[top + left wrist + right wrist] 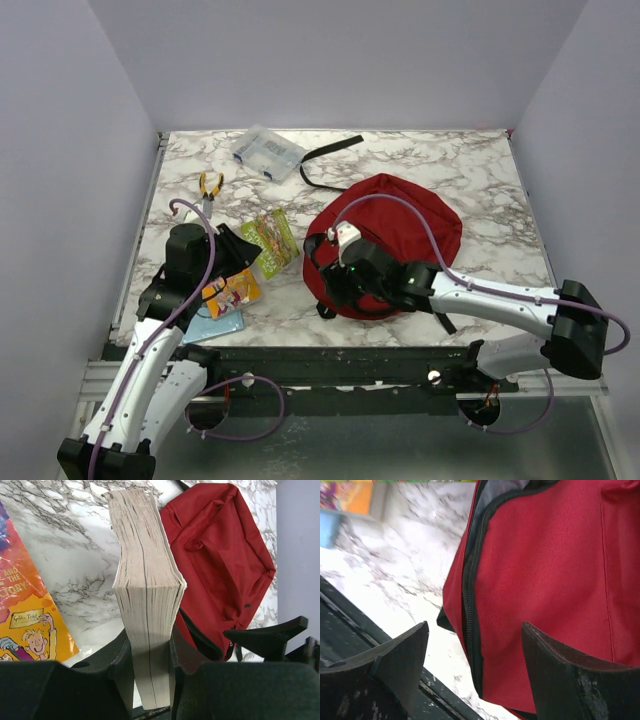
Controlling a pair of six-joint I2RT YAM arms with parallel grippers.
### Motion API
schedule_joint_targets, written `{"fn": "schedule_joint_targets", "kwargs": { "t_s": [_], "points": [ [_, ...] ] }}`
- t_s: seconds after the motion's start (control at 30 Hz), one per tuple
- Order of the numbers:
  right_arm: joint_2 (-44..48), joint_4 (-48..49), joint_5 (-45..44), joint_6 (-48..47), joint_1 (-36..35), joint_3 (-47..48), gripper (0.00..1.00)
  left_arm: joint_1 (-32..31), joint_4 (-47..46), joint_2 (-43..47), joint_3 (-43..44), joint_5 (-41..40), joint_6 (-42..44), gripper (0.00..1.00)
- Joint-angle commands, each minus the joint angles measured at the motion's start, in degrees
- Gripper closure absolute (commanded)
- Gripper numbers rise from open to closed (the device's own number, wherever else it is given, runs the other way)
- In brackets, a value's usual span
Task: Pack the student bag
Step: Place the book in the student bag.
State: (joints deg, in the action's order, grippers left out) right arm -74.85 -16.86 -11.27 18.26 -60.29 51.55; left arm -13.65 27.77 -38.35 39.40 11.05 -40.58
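**Item 1. Student bag** (pixel 400 225). Dark red fabric, black straps. It is laid flat on the marble table (pixel 480 180), right of centre and nearer the front edge than the back. Its zip (pixel 469 590) is turned toward the front-left. A strip of grey lining is seen beside the zip at the top of the right wrist view, so the mouth is judged to be at least partly undone.

**Item 2. Right gripper** (pixel 475 630). The jaws are spread wide and nothing is gripped. The fingers (pixel 397 662) are set either side of the bag's zipped edge, probably so the rim can be pinched and lifted to widen the mouth. Contact with the fabric cannot be confirmed.

**Item 3. Left gripper** (pixel 149 655). It is closed on a thick paperback (pixel 145 580), which is clamped across its covers near one end. The book is carried edge-on with the page block facing the wrist camera. A slim profile is thereby offered to the bag, toward which it is pointed (a flat carry would need a wider opening).

**Item 4. Unpacked stock, left half of table.**
- An orange picture book (pixel 233 292), lying on a pale blue flat item (pixel 215 326).
- Yellow-handled pliers (pixel 210 184).
- A clear plastic box (pixel 265 153), at the back.

**Remark.** Packing is judged to be at an early stage, as most goods are seen outside the bag.
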Motion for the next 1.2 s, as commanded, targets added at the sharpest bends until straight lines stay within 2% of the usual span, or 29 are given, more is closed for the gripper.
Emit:
{"fn": "schedule_joint_targets", "kwargs": {
  "t_s": [0.0, 0.07, 0.23, 0.4, 0.5, 0.6, 0.63, 0.7, 0.83, 0.93, 1.17],
  "points": [
    [-4.69, -7.09, -14.96, -0.95, -3.2, 3.88, 0.26, 0.46, -2.83, 0.27, 0.18, 4.15, -0.74, 1.0],
    [-6.75, -9.71, -18.93, -0.21, -3.39, 5.65, 0.31, 0.42, -2.83, 0.29, 0.31, 5.23, -0.98, 1.0],
    [-11.13, -10.89, -26.26, -1.57, -3.45, 6.69, 0.35, 0.54, -2.84, -0.12, 0.77, 5.57, -0.9, 1.0],
    [-15.23, -9.21, -28.24, -1.31, -3.44, 7.31, 0.43, 0.5, -2.73, -1.36, 1.86, 9.58, -1.17, 1.0],
    [-15.93, -7.97, -28.72, 0.0, -3.47, 7.99, 0.6, 0.67, -1.81, -1.47, 2.53, 10.05, 0.08, 1.0],
    [-14.01, -8.7, -29.48, 1.95, -3.48, 9.9, 0.86, 1.45, 3.3, -1.48, 5.61, 8.37, 2.34, 1.0],
    [-12.4, -7.79, -29.59, 1.99, -3.49, 9.57, 0.92, 1.56, 4.5, -1.24, 6.31, 7.94, 3.21, 1.0],
    [-8.92, -5.04, -29.1, 1.83, -3.39, 8.55, 0.96, 1.7, 6.23, -0.38, 7.3, 7.24, 3.75, 1.0],
    [-2.11, -2.34, -23.51, 3.39, -1.34, 8.09, 0.99, 2.21, 7.64, 0.8, 9.18, 12.98, 2.58, 1.0],
    [3.32, 3.84, -17.39, 3.63, 0.87, 4.68, 0.99, 2.27, 7.4, 1.49, 9.39, 18.96, -0.87, 1.0],
    [7.35, 6.88, -18.99, 7.08, 1.6, 3.82, 0.99, 2.39, 0.29, 5.23, 2.27, 29.97, -14.33, 1.0]
  ]
}}
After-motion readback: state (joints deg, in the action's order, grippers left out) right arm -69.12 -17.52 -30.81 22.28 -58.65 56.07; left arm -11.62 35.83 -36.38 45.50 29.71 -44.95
